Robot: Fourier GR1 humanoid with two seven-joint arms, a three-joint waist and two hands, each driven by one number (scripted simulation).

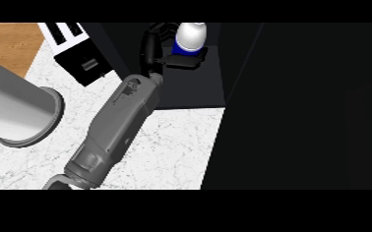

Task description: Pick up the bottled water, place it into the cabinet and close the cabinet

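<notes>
So the robot hand (173, 54) is reaching into the dark cabinet (196, 86), black fingers curled around the bottled water (192, 38). Which arm it is, honestly can't tell from this angle. The bottle is white with a blue band, standing upright inside the cabinet, near the back. The grey forearm (116, 123) runs diagonally back across the white marble tabletop (174, 147). Off to the left sits a black toaster (80, 54), and a big grey pot (25, 110) is at the left edge.
</notes>
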